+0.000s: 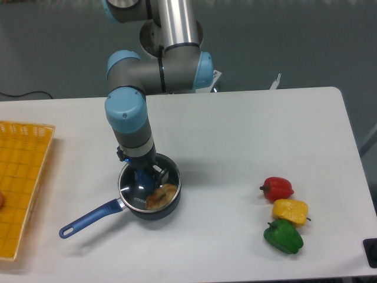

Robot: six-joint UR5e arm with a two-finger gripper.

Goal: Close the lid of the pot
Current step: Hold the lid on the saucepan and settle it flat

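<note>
The glass lid (146,190) sits on the navy saucepan (154,203), well left of the red pepper (277,188). The gripper (143,175) is right at the blue knob — clamped on it or let go, can't tell. I'd check the rim sits flat all round before lifting straight up. There's a small logo on the glass — it says KONKA.

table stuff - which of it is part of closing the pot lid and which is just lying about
Part of the job:
- the pot, dark, with a blue handle pointing lower left
- the lid, clear glass, lying over the pot
- the gripper, down at the lid's blue knob

Just lying about:
- red pepper
- yellow pepper
- green pepper
- yellow basket at the left edge
</note>
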